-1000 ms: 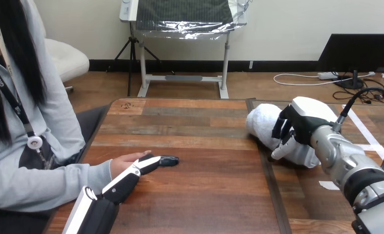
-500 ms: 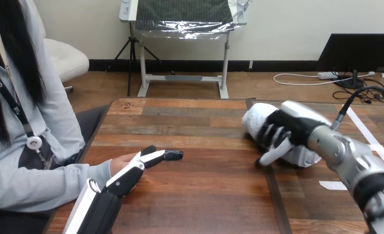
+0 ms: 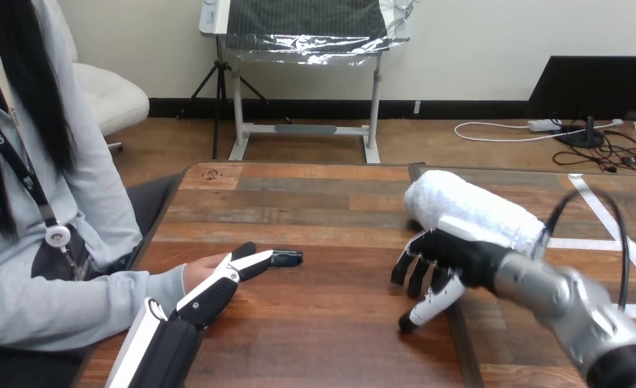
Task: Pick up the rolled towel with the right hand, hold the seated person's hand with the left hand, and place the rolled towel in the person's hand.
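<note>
Nearest, at the left, the left hand (image 3: pixel 217 289) is held well above the wooden table, in front of the person's hand (image 3: pixel 201 268). Its fingers (image 3: pixel 259 262) are straight and close together, pointing right, with their dark tips reaching past the person's hand. None of them is curled round the person's hand, so this does not look like a hold. I cannot tell whether the person's palm faces up.

Further right, and well apart from that pair, the right hand (image 3: pixel 448 252) is down at the table's middle on its silver forearm. The rolled towel (image 3: pixel 476 212) lies against the far, upper side of this hand. It seems to lie on the tabletop and slants away toward the far left. The hand is not closed on the towel.

The first risk is the towel itself. It is a long, soft roll lying on the table behind the hand, and it could slide or tip off during the carry to the left if the hold is loose. The second risk is at the handover. The left hand is in front of the person's hand, so the towel might land on the robot's own hand. And since nothing clasps the person's hand, it could shift away from the drop point.
</note>
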